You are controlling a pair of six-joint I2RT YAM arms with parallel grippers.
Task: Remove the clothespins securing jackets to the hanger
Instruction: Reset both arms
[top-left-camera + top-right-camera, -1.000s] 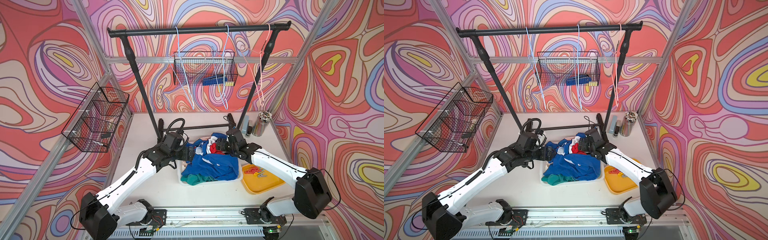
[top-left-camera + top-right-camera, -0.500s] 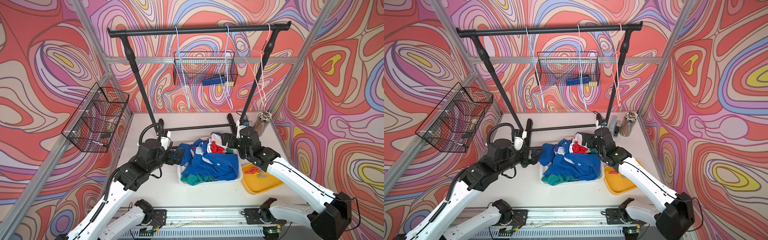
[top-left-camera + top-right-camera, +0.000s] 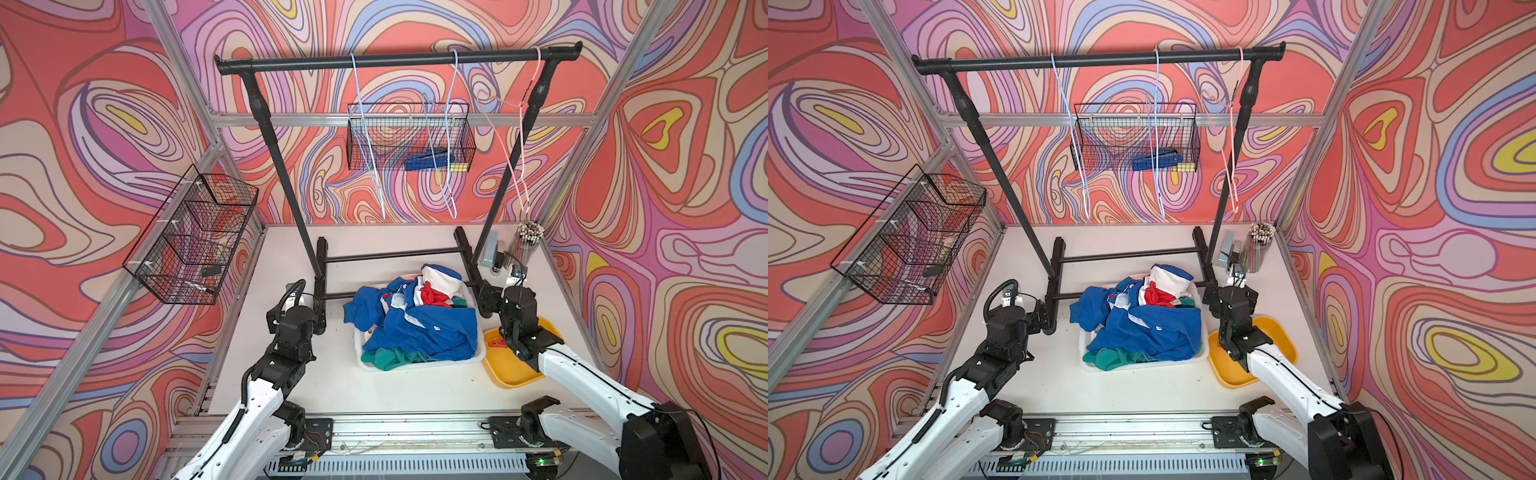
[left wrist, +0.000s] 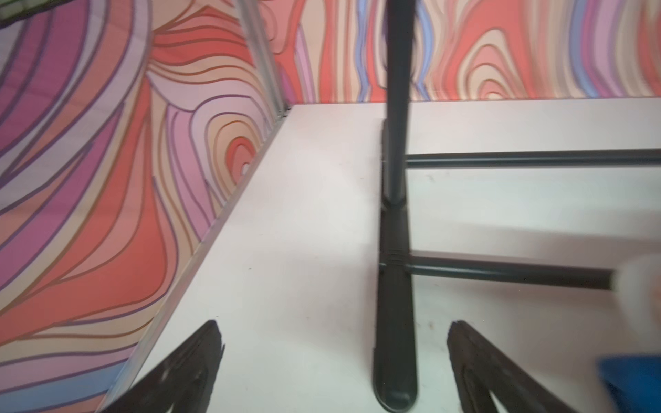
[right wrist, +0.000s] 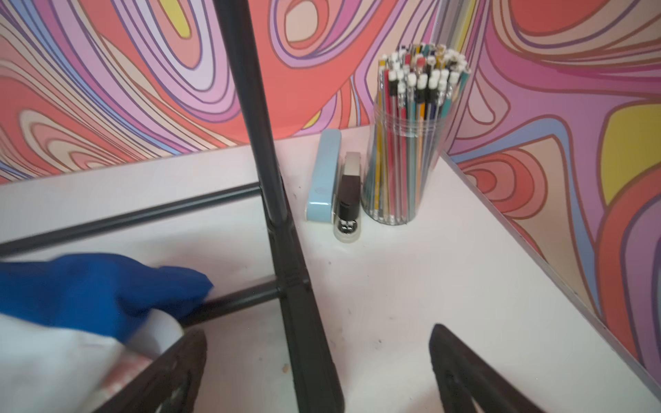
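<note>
Blue jackets [image 3: 428,328] lie alone; both jaws have withdrawn, spread wide.

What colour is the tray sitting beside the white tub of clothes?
The tray is yellow. It shows best in a top view, partly under the right arm.

Robot lab cell, aluminium frame [image 3: 291,120], patterned walls [image 3: 83,124]

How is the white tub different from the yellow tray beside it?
The white tub is heaped with jackets; the yellow tray shows only a red clothespin. The right arm reaches over the tray, not the tub. Both sit on the table, side by side.
</note>
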